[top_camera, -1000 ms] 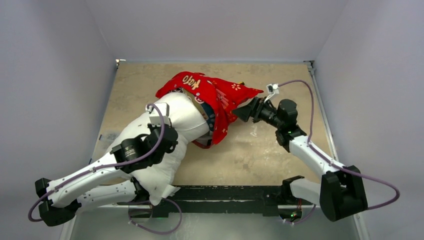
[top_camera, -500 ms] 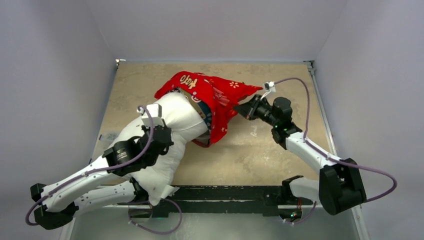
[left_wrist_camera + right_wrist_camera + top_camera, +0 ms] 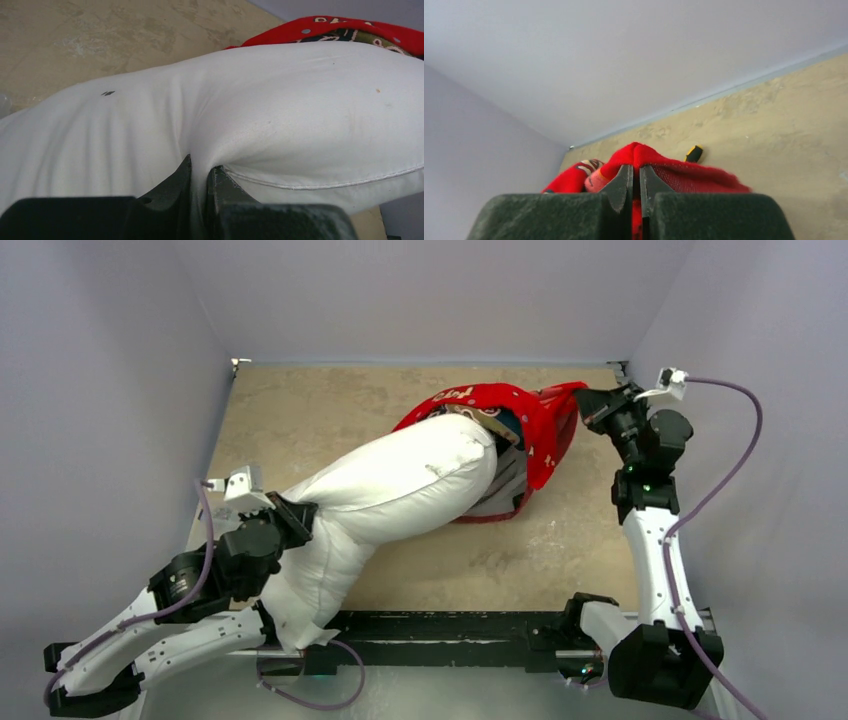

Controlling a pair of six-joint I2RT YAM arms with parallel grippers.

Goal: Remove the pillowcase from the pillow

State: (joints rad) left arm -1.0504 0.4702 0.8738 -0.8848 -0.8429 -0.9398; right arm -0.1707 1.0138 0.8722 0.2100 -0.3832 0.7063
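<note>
At the far right corner, the right gripper (image 3: 636, 184) pinches the pillowcase (image 3: 545, 430); the left gripper (image 3: 199, 176) clamps the pillow (image 3: 280, 110). Either thin pinch could slip under tension.

The pillow's (image 3: 400, 490) far end showed at the pillowcase's open mouth, and the left wrist view cropped it at both sides. A yellow-and-black object (image 3: 694, 153) (mostly behind the red cloth) was too small to identify.
</note>
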